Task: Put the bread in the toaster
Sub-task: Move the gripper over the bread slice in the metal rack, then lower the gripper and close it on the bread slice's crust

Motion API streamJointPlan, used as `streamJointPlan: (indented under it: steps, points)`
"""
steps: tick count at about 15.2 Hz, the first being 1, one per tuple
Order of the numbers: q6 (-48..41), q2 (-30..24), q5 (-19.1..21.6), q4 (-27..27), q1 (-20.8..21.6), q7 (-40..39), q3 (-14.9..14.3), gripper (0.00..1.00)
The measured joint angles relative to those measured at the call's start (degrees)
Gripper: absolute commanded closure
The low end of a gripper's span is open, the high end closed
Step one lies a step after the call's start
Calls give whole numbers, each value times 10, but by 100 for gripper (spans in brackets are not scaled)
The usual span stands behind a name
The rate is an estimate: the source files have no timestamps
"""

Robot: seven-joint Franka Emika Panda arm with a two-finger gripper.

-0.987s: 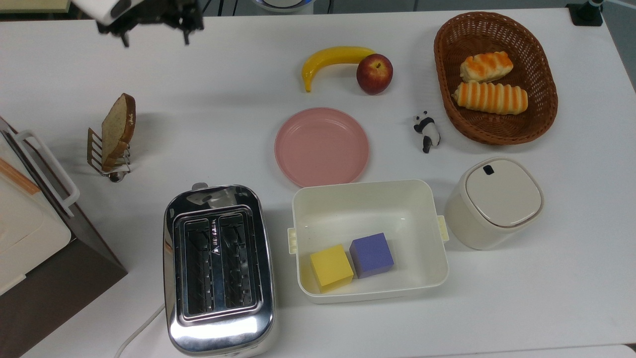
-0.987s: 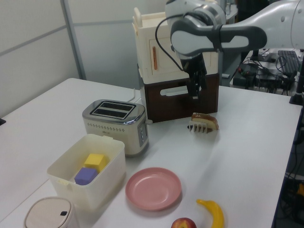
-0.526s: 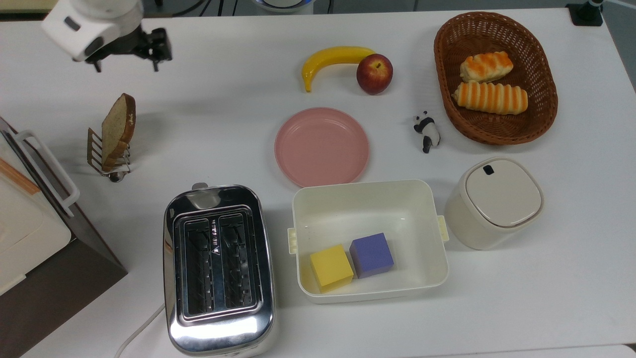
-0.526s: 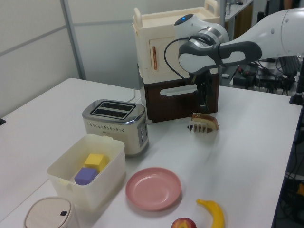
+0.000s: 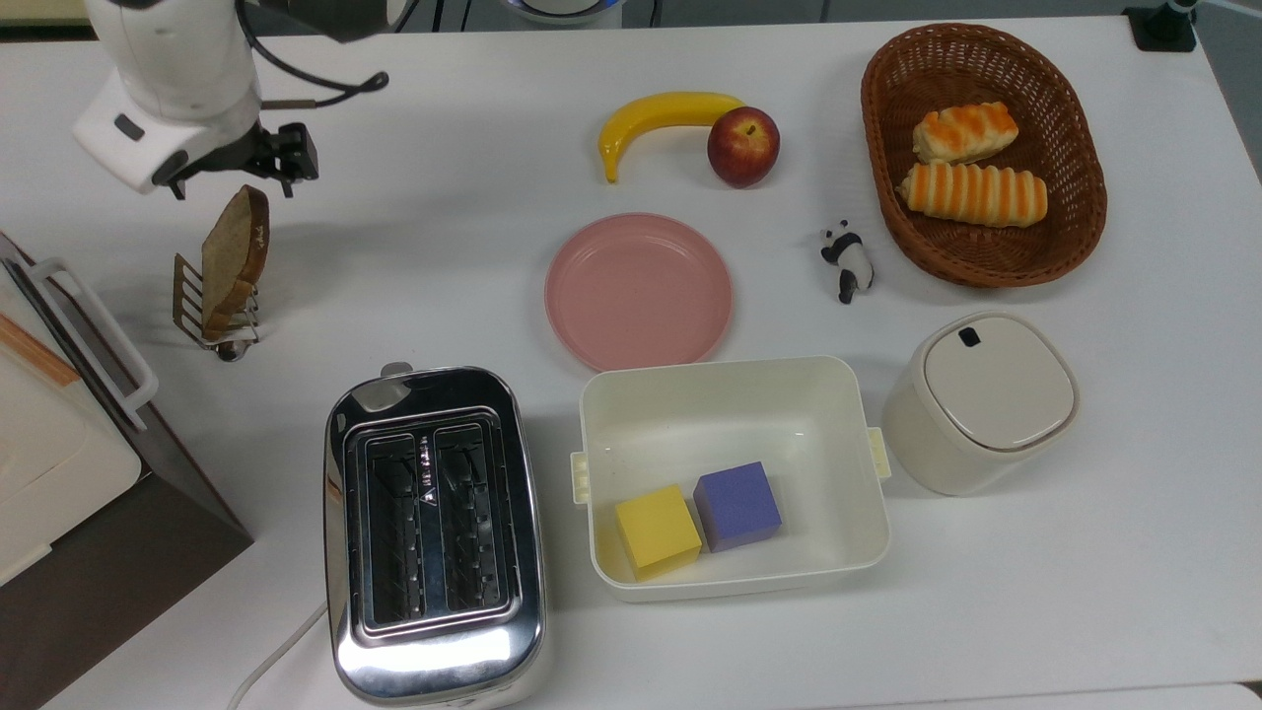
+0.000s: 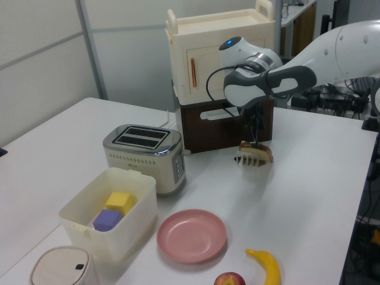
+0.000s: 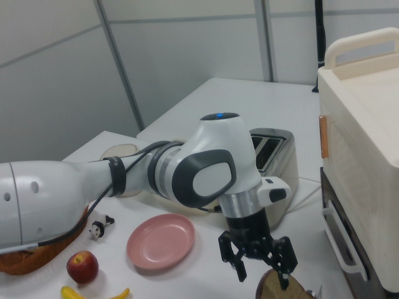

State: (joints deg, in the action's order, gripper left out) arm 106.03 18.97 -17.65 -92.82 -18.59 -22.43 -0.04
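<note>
Toaster: the chrome toaster (image 5: 435, 537) stands at the near edge of the white tabletop (image 5: 473, 256) in the top view, both slots bare, a white cord (image 5: 276, 651) trailing off its near corner.
Storage box: a cream box (image 5: 735, 473) sits just beside the toaster on the top view's right, holding a yellow cube (image 5: 658, 530) and a purple cube (image 5: 737, 505) side by side.
Bread: the bread (image 5: 237, 247) stands on edge, tilted, in a small wire rack (image 5: 212, 311) farther back on the top view's left.
Hand: the hand (image 7: 260, 268) hangs just above the slice's rounded top, fingers (image 7: 239, 265) spread apart and gripping nothing.
</note>
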Motion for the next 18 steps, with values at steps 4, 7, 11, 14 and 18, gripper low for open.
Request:
streamJointPlan:
  steps: [4,7,11,14,18]
  points:
    - [9,14,-2,0,0,0,1,17]
    - [17,25,-12,-1,0,0,1,36]
    - [33,34,-29,-1,-2,0,0,55]
    - [35,33,-31,1,-17,-7,0,62]
    - [36,28,-31,5,-34,-23,0,62]
